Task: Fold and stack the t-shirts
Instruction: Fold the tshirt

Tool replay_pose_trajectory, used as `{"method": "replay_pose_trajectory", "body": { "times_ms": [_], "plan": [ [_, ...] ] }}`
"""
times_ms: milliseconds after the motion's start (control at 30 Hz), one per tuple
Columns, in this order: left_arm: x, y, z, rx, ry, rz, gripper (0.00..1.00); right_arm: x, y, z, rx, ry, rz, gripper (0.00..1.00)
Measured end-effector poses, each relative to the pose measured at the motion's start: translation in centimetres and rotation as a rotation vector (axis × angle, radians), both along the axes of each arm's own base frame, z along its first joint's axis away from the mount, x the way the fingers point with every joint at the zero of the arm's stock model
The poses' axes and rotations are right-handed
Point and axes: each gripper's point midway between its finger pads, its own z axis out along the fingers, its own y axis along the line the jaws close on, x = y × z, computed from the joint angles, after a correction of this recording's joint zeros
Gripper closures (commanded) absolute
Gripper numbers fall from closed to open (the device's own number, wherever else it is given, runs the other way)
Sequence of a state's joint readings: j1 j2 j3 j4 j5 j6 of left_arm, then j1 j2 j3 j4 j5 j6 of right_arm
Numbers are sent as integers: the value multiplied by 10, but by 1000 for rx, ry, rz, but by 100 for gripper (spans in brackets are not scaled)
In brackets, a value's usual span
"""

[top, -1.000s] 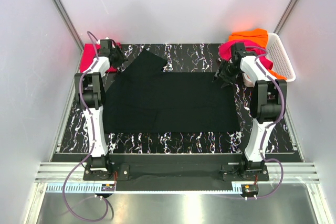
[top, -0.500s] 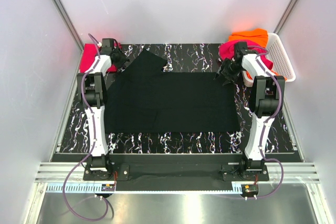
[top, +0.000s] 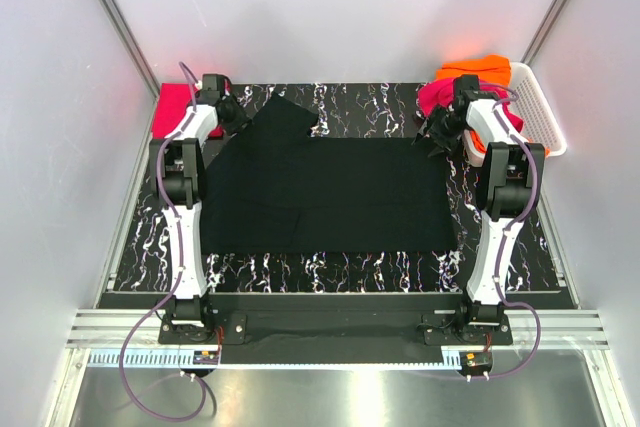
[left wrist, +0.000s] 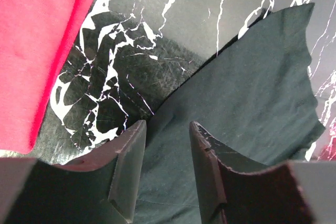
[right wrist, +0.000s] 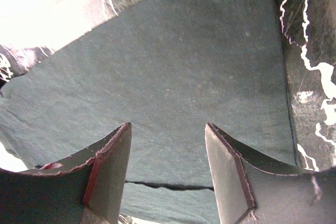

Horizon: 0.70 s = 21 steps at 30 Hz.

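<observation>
Black shirt [top: 330, 192] lies flat on the table [top: 330, 269], its near hem straight with a bare strip in front. The 2 claws sit at its far corners. Left claw [left wrist: 165, 148]: jaws part-open, empty, over the sleeve edge; bare marble ahead, red-pink shirt [left wrist: 37, 40] to its left. Right claw [right wrist: 168, 150]: jaws wide, empty, over cloth; side edge just to its right. Beyond it: magenta shirt [top: 432, 95], orange shirt [top: 480, 67], basket [top: 540, 112].

The marbled tabletop [top: 370, 107] carries a black shirt [top: 330, 197] spread flat, a red shirt [top: 172, 107] far-left and a basket [top: 541, 107] far-right.
</observation>
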<state>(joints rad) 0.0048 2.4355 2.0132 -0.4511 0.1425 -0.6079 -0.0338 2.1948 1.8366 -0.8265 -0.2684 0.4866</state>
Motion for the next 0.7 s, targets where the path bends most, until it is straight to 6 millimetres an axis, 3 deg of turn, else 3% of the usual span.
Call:
{"method": "replay_pose_trajectory", "body": {
  "times_ms": [167,300,567,700],
  "plan": [
    [-7,-5,-1,10,34,-20,68,9,-5,1,-23,-20,-7,35],
    [-11,-9,-3,16,69,-36,71,17,-13,-2,-91,-32,-16,37],
    [-9,-11,-4,17,82,-68,100,27,-28,-14,-281,-31,-68,40],
    [-9,-13,-4,21,75,-102,100,32,-27,-25,-362,-25,-89,43]
  ]
}}
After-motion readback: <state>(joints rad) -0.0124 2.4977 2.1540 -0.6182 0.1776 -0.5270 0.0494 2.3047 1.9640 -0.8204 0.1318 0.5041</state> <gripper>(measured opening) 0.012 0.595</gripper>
